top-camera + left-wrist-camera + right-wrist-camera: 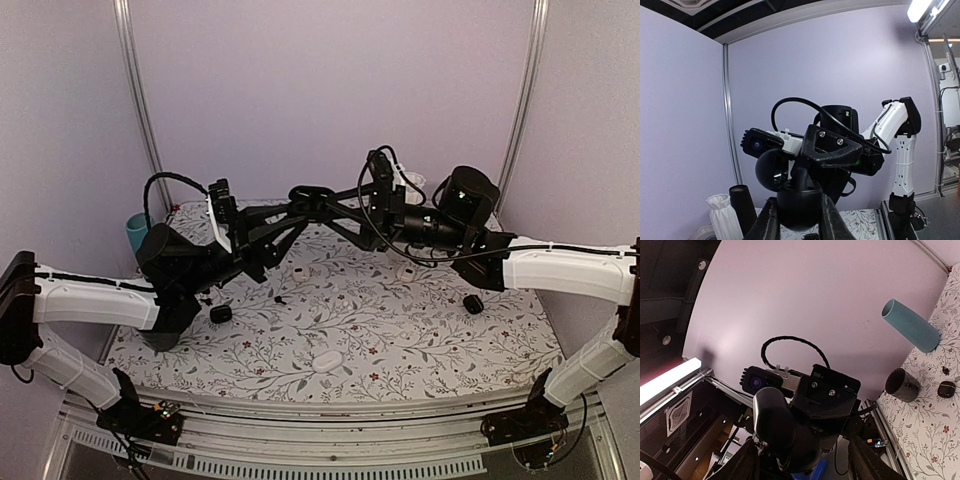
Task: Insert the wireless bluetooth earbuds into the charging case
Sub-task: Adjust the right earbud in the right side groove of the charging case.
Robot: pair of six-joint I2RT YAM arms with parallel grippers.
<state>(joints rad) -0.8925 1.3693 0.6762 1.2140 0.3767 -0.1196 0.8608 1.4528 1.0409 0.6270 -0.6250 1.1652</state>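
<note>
Clamps a glossy, rounded black case [799,211] in the left gripper [799,199], mid-air — right gripper [804,442] spread wide around it. Below, on the floral worktop [400,340]: white case [328,361], teal cup [136,232].

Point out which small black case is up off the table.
The black case gripped by the left fingers, raised between the two arms. The other two black cases rest on the floral cloth, one on the left, one on the right.
</note>
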